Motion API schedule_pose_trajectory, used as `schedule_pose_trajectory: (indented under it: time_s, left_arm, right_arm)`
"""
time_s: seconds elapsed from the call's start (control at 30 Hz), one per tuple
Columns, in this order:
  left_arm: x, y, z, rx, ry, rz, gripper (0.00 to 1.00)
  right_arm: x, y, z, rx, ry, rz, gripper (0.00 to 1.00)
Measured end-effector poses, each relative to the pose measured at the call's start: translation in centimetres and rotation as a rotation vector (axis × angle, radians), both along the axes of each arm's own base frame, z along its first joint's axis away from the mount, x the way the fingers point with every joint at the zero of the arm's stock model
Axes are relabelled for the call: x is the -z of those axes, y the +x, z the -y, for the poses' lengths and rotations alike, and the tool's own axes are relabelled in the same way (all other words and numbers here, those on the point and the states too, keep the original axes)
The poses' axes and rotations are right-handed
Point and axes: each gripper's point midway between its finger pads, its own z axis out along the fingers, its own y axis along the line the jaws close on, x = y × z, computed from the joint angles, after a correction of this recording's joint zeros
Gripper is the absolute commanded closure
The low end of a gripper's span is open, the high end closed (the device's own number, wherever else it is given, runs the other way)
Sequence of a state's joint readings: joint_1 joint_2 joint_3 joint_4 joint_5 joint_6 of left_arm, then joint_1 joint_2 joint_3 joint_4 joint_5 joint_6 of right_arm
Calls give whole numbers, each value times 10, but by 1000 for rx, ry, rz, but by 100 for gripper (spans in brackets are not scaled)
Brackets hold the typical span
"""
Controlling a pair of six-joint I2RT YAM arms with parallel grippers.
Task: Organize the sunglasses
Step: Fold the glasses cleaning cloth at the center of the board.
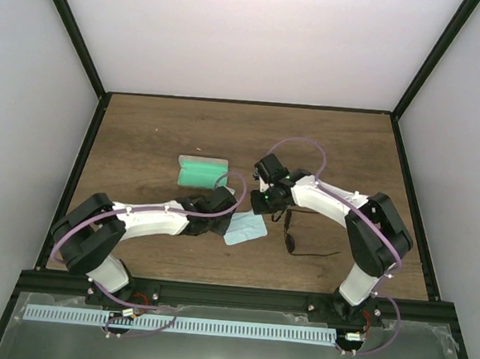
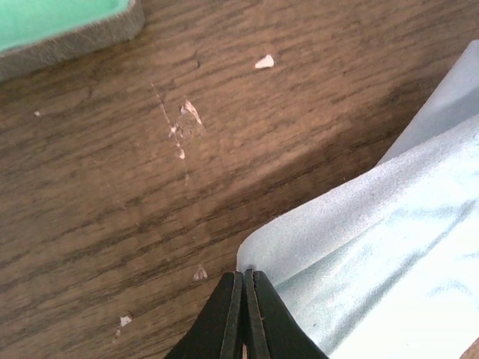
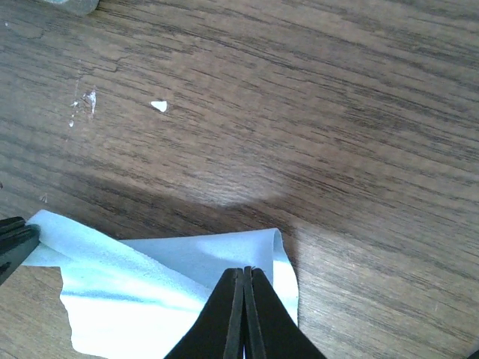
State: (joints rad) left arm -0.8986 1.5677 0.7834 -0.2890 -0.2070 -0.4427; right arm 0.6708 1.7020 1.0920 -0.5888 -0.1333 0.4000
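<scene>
The sunglasses (image 1: 290, 241) lie on the wooden table right of centre, under my right arm, with one thin temple arm stretching right; a dark bit of them shows at the lower right corner of the right wrist view. The light blue cloth (image 1: 245, 229) lies between my two grippers. My left gripper (image 2: 245, 275) is shut on a corner of the cloth (image 2: 374, 254). My right gripper (image 3: 245, 271) is shut on another edge of the cloth (image 3: 150, 299), which is folded over itself. In the top view the left gripper (image 1: 230, 214) and the right gripper (image 1: 260, 213) are apart, with the cloth between them.
The open translucent grey case with green inside (image 1: 201, 171) sits behind my left gripper, and its corner shows in the left wrist view (image 2: 60, 26). Black frame posts and white walls bound the table. Small white flecks (image 2: 263, 62) mark the wood.
</scene>
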Motion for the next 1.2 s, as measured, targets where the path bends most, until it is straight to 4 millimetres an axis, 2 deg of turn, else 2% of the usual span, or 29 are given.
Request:
schedule_pose_trajectory:
  time_s: [0.53, 0.93, 1.2]
  left_arm:
    - [4, -14, 13, 57, -48, -47, 96]
    - [5, -20, 17, 78, -61, -65, 96]
    - [9, -31, 20, 108, -64, -82, 96]
  right_arm:
    - [-8, -6, -2, 9, 33, 3, 99]
    - [5, -28, 7, 5, 12, -37, 99]
    - [8, -34, 5, -1, 11, -48, 99]
